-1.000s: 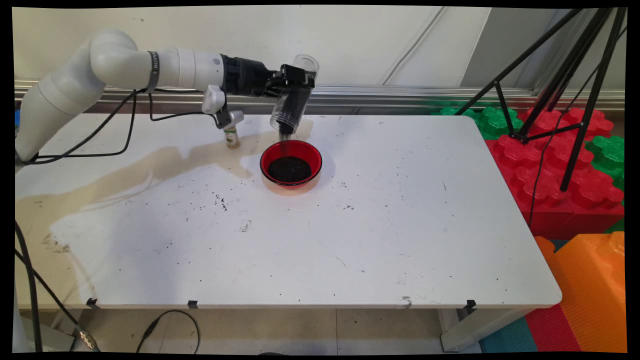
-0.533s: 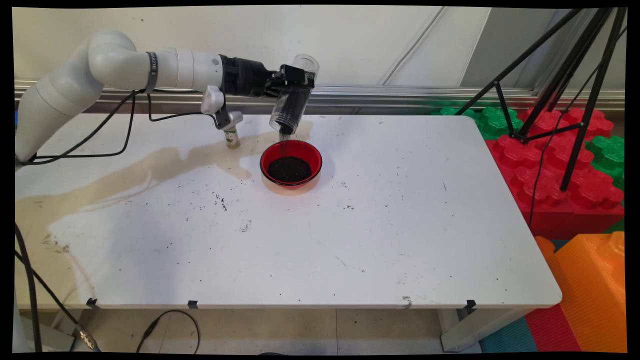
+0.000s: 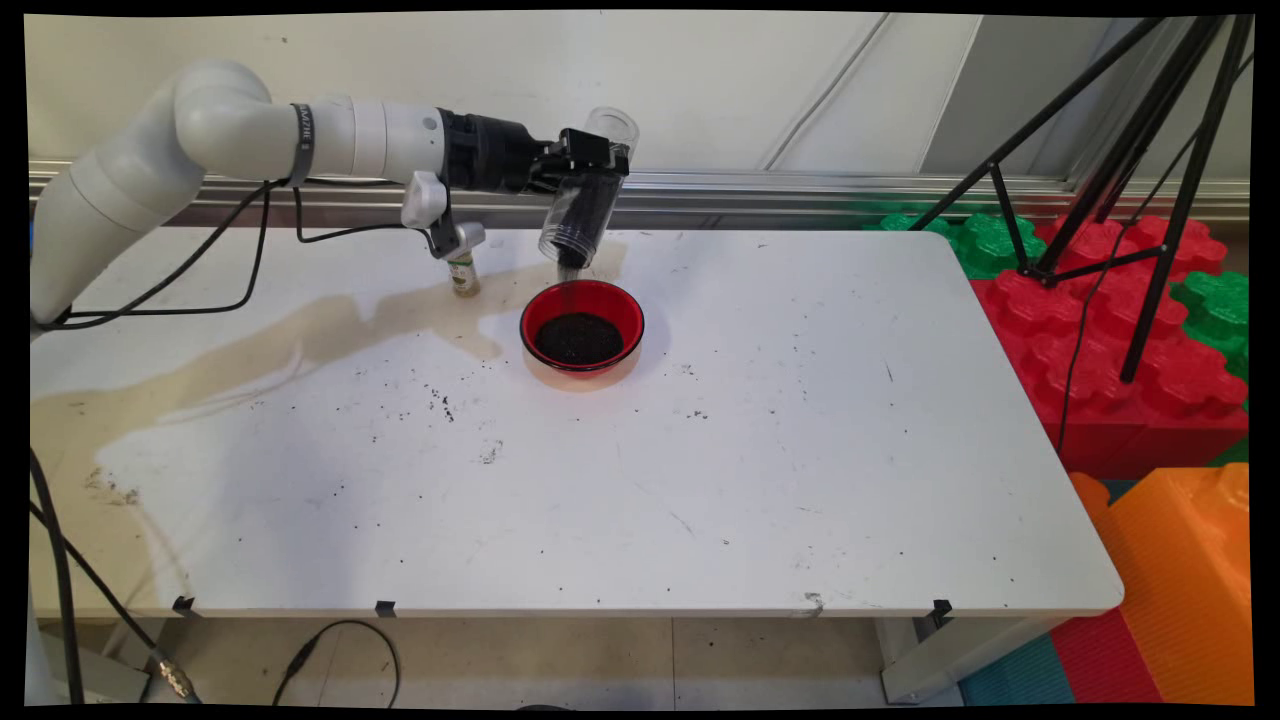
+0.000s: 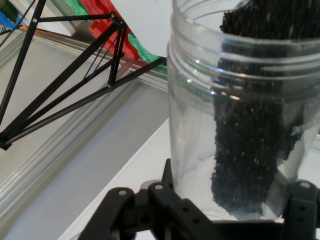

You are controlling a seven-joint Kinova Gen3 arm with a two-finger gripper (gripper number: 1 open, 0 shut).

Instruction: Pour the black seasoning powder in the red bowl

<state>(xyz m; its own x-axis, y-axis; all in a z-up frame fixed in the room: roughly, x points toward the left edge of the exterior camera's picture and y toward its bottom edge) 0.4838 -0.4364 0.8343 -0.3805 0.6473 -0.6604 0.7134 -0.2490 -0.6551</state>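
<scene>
Above the red bowl (image 3: 581,327) | pincer (image 3: 585,165) clamps tilted clear jar (image 3: 583,210) (mouth down) | black grains (image 4: 250,135) pouring | spice bottle (image 3: 463,272) beside.

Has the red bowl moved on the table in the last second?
No. The red bowl sits at the same spot right of the small bottle, under the tipped jar in the gripper.
</scene>
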